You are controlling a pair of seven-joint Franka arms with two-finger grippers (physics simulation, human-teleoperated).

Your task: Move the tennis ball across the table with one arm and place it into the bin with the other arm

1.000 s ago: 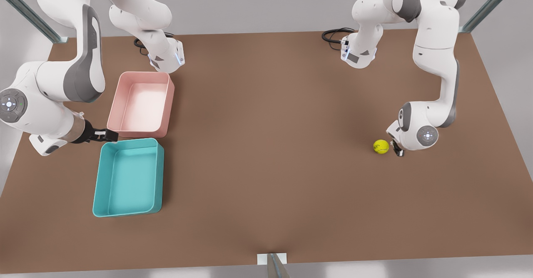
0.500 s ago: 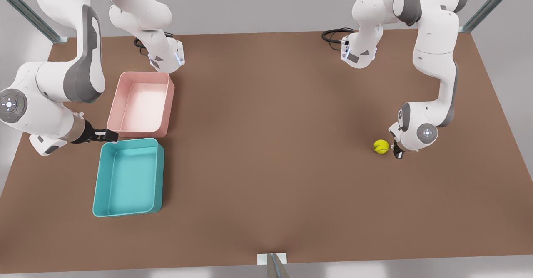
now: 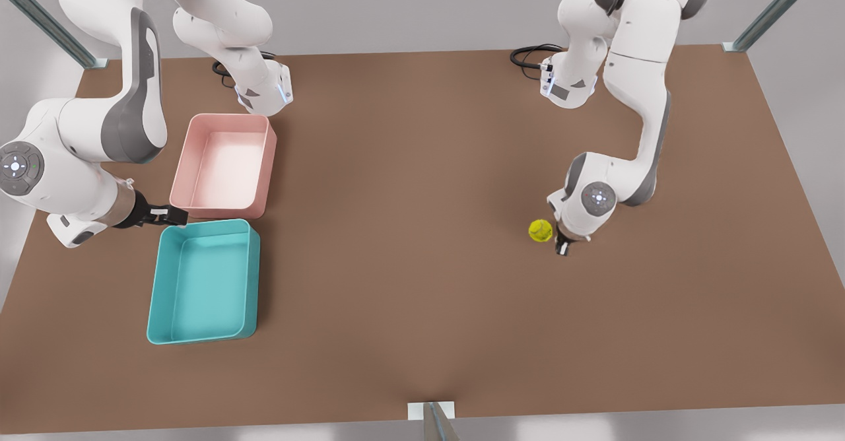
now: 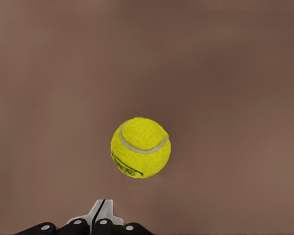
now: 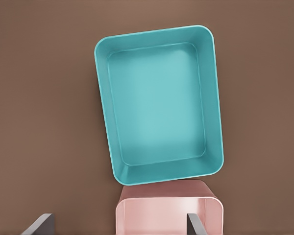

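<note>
The left claw (image 3: 562, 249), fingers together, sits low at the front view's right, seemingly just touching the tennis ball (image 3: 540, 230) on the tabletop (image 3: 422, 296), while the right claw (image 3: 173, 214), fingers apart, waits at the left between the bin (image 3: 203, 282) and the pink tub (image 3: 224, 164).

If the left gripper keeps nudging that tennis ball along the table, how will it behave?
The tennis ball is round and lies free on the flat table, so it will likely roll ahead and may drift off line. The left gripper, jaws shut, meets it on a narrow front, so an off-centre push probably sends it sideways. Its fuzzy cover should slow it fairly soon.
</note>
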